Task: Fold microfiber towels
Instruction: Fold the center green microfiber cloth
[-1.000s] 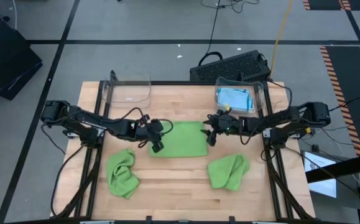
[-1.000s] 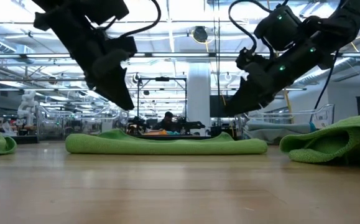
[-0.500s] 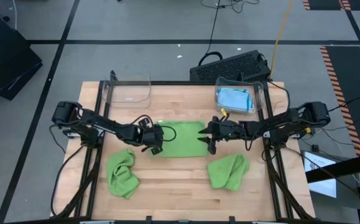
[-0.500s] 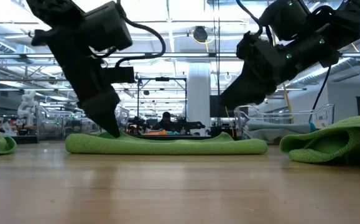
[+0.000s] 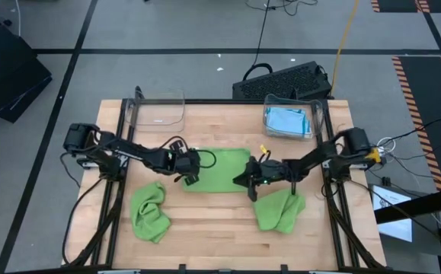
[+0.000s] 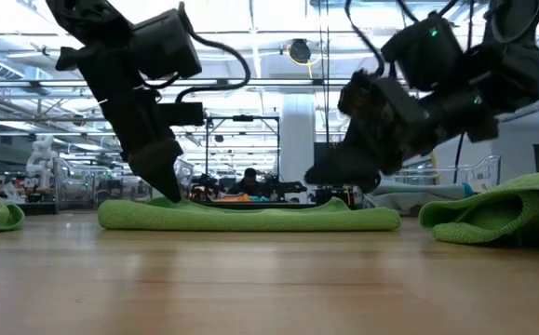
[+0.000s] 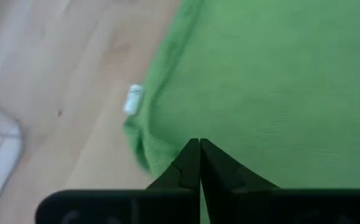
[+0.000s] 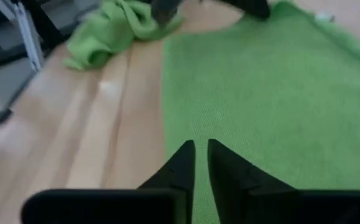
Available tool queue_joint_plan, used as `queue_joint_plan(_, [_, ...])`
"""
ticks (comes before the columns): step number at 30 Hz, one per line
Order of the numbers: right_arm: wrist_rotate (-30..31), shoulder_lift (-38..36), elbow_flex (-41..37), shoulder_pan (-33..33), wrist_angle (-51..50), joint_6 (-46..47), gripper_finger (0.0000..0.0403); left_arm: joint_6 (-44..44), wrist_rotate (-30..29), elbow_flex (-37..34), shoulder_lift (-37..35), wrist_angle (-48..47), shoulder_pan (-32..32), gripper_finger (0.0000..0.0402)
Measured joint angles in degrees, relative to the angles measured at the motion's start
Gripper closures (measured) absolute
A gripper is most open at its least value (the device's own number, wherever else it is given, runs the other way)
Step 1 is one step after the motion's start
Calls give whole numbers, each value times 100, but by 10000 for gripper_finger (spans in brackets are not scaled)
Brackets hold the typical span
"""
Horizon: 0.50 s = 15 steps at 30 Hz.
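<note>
You had the flat green towel (image 5: 222,169) spread mid-bench (image 5: 205,228). Your left end effector (image 5: 189,178) sat on its far-left corner, fingers (image 7: 189,165) pressed fully together on the towel's edge fold. Your right end effector (image 5: 250,187) hung over the near-right corner, just above the cloth in the low view; fingers nearly closed with a thin gap, and you couldn't tell if any fabric was caught. Two crumpled green towels lay nearer the front, one left (image 5: 150,211), one right (image 5: 279,210). A blue towel (image 5: 287,120) sat in the clear bin (image 5: 317,114) at back right.
</note>
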Motion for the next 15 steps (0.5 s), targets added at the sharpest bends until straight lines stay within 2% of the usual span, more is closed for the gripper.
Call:
queue_joint_plan(5, [11,479,117,-2,-19,-90,399,-41,-173,0,2,-160,154,380])
queue_joint_plan(15, [25,697,119,69,-208,71,402,147,-238,-257,9,-126,486,398])
